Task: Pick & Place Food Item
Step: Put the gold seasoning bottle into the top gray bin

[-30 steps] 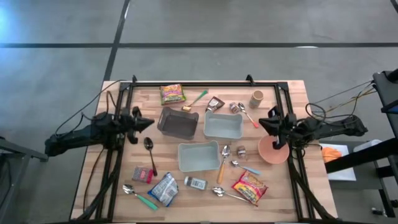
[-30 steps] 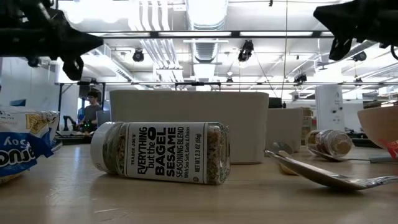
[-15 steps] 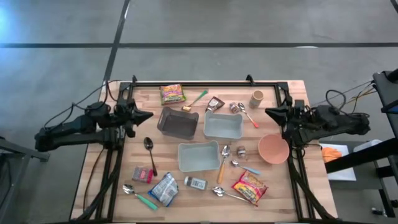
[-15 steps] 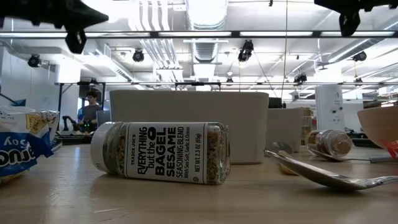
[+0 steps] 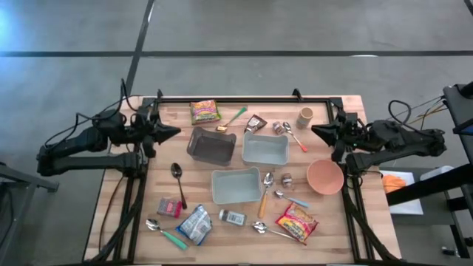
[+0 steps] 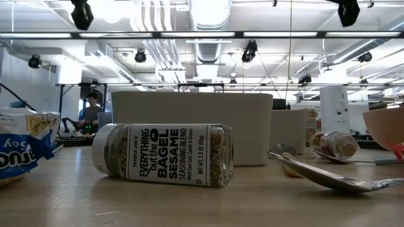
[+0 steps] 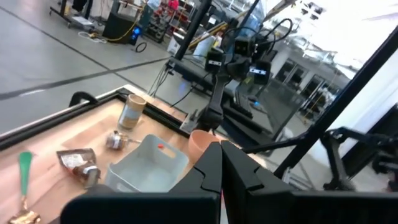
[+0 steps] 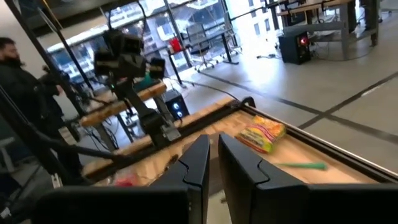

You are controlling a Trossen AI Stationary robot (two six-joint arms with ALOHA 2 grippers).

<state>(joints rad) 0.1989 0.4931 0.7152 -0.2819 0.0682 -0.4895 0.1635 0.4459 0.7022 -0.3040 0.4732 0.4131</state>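
Left gripper [image 5: 176, 131]: closed, empty, raised over the table's [image 5: 332, 229] left edge. Right gripper [image 5: 315, 131]: fingers all but together, holding nothing, raised over the right edge.

Snack packet [image 5: 205, 111]: lies at the table's far edge, left of centre. Second snack packet [image 5: 297, 222]: near the front edge, toward the right corner. Blue packet [image 5: 194, 223]: at the front edge, left of centre.

Seasoning jar [image 6: 163, 153]: on its side near the front edge. Dark bin [image 5: 211, 145], two pale bins [image 5: 264, 149], pink bowl [image 5: 325, 176]: mid-table, empty.
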